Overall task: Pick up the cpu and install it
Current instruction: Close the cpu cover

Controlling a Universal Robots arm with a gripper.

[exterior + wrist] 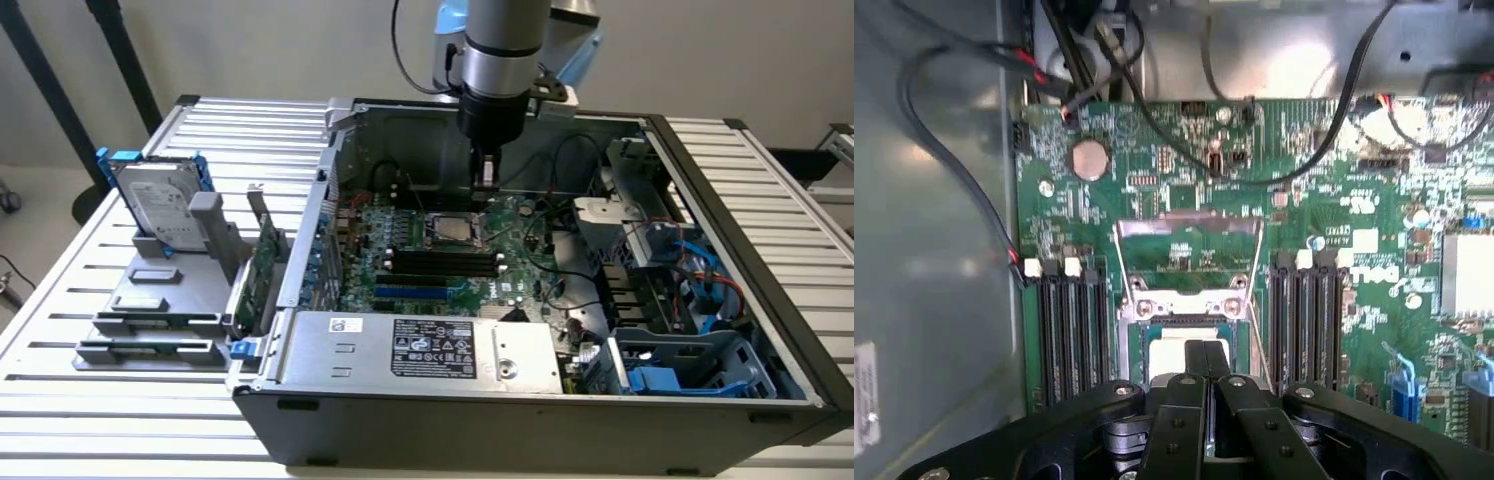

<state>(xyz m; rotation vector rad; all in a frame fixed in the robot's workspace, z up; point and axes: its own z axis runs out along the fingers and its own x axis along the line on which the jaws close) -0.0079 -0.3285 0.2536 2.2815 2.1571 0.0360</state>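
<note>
The gripper [487, 180] hangs inside the open computer case [534, 410]. The case sits in the middle of the white slatted bench [80, 400]. The gripper's two black fingers [1182, 400] are narrow, pressed close side by side.

The cpu [455, 228] is a small shiny square. It lies flat in its socket near the middle of the green board [400, 290]. In the exterior view the gripper is above the cpu and a little toward the back wall of the case, and it is not touching it. In the wrist view the gripper [1204, 350] points down at the cpu [1166, 355], and its tips cover part of the pale square. The socket's metal lid [1189, 250] stands open just beside the cpu, on the side nearer the round silver battery [1090, 158].

Rows of black slots [1069, 330] sit on both sides of the socket. Thin black wires [954, 170] loop over the board near the case wall.

A grey box with a label [414, 350] fills the left part of the front edge of the case. Near the bench's edge at the exterior view's left, a hard drive [160, 205] in a blue frame leans on a grey stand [154, 300]. A green card [267, 260] stands upright between the stand and the case.
</note>
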